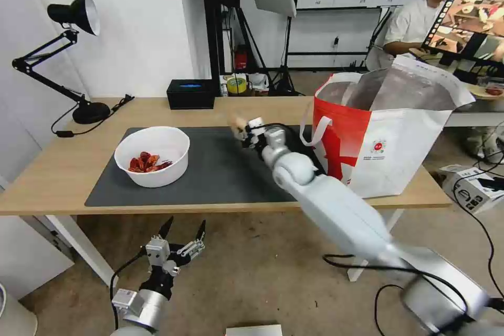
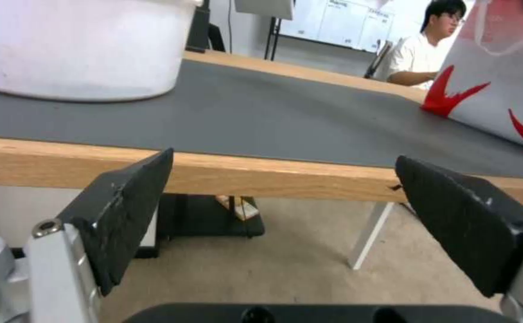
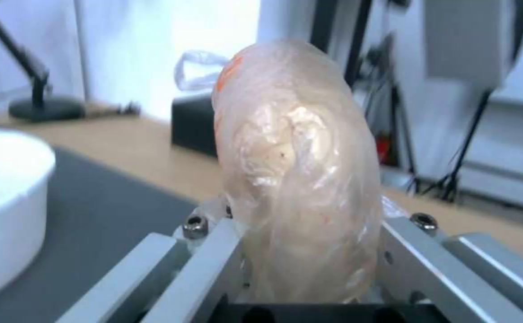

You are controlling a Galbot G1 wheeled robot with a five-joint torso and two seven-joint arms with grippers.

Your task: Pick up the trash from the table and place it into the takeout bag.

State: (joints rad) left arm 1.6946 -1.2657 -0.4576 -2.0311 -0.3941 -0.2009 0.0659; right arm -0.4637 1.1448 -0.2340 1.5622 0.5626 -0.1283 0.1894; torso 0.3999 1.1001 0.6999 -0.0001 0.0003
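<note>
At lower left of the head view the left gripper (image 1: 181, 233) hangs spread wide below the table (image 1: 63, 168), while mid-frame the right gripper (image 1: 242, 127) pinches the beige plastic-wrapped ball (image 3: 297, 170) above the mat beside the takeout bag (image 1: 388, 131); soft, light and slippery-skinned, it seems best squeezed across its middle

A black desk lamp (image 1: 73, 52) stands before me. To its right sits a black box with a blue top (image 1: 192, 93). A yellow tape roll (image 1: 237, 84) lies beyond that.

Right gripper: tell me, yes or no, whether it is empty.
No: the right gripper is shut on the wrapped ball, whose crinkled plastic bulges up between its fingers above the mat.
</note>
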